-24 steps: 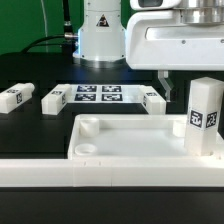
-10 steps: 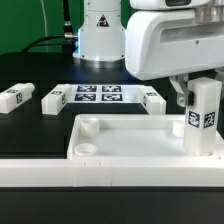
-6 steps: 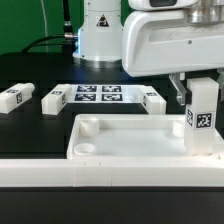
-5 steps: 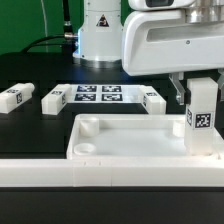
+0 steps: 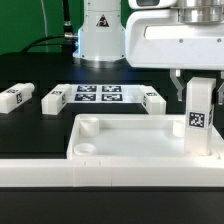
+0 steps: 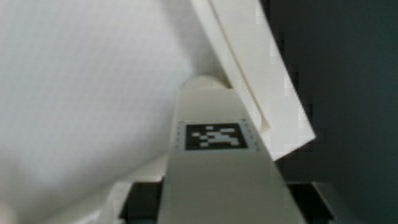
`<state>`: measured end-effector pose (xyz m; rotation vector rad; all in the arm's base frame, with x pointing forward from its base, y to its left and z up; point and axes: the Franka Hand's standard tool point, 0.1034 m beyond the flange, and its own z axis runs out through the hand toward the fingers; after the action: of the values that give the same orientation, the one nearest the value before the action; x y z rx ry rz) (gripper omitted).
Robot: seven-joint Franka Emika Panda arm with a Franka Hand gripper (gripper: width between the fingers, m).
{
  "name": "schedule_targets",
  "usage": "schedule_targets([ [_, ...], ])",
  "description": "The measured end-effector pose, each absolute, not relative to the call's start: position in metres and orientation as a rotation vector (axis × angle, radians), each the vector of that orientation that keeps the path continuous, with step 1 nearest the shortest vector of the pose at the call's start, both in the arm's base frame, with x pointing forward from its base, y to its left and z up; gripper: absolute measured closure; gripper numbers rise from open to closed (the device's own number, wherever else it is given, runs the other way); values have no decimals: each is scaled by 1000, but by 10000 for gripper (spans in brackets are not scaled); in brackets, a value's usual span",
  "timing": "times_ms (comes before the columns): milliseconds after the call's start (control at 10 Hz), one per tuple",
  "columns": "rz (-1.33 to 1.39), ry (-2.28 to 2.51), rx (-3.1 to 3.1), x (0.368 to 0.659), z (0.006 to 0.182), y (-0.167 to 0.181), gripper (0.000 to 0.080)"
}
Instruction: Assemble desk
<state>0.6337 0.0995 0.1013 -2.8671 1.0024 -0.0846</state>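
Observation:
The white desk tabletop (image 5: 120, 152) lies tray-side up near the front wall. One white square leg (image 5: 199, 122) stands upright in its near corner socket at the exterior view's right, its tag facing the camera. My gripper (image 5: 197, 88) hangs over that leg and is shut on its top end. In the wrist view the leg (image 6: 217, 140) runs down between my dark fingers (image 6: 146, 200) to the tabletop (image 6: 89, 80). Three more tagged legs lie loose on the black table: one (image 5: 14, 97), another (image 5: 54, 100) and a third (image 5: 153, 100).
The marker board (image 5: 98, 94) lies flat behind the tabletop. A long low white wall (image 5: 100, 176) runs along the front edge. The arm's white base (image 5: 100, 35) stands at the back, with cables to the exterior view's left.
My gripper stayed at the top of the leg and closed on it. The leg has turned about its axis, its tag now facing more squarely forward. The loose legs have not moved.

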Motion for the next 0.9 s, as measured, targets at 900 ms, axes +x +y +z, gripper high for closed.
schedule_targets([
  [900, -53, 1283, -2741, 633, 101, 102, 224],
])
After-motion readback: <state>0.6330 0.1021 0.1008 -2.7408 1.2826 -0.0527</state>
